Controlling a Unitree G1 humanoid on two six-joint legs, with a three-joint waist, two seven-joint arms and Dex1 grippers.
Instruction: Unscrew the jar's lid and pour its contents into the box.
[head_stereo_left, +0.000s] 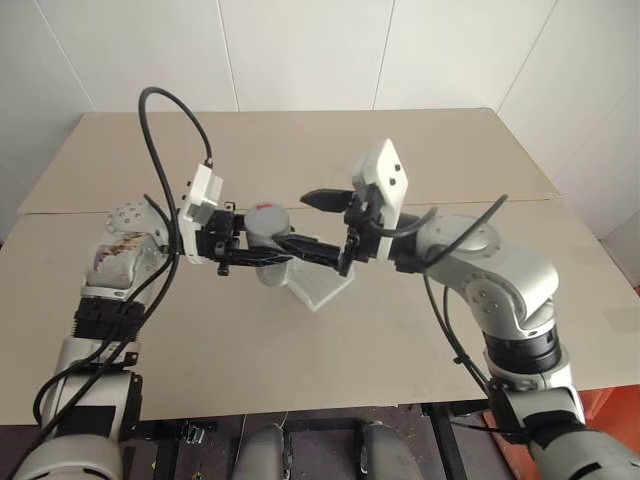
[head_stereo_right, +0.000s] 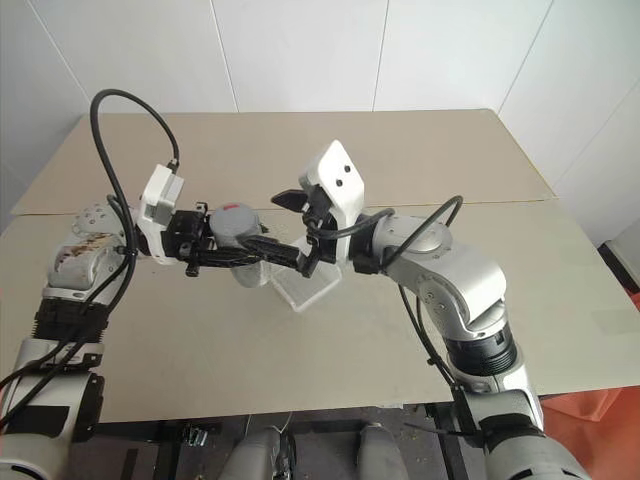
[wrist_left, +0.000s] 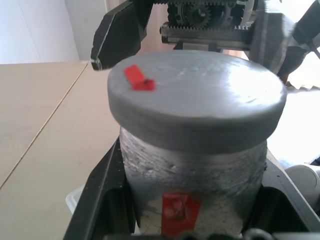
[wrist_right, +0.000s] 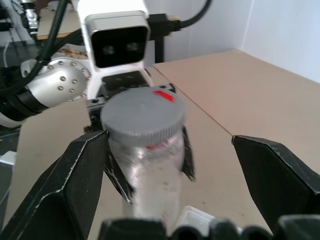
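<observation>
Jar (head_stereo_left: 268, 232) sits clamped in our left end effector (head_stereo_left: 262, 252), held above the box (head_stereo_left: 318, 285) mid-worktop. Lid (wrist_right: 143, 118) on. Right end effector (wrist_right: 170, 185) spread wide, flanking it. We're at unscrewing: next, close on lid and twist.

Bright, even room light — soft shadows on the table (head_stereo_left: 300, 340); the jar (wrist_right: 150, 170) looms close to the left wrist camera — background washed out.

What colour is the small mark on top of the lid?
Red, on the grey lid; it shows best in the left wrist view.
</observation>
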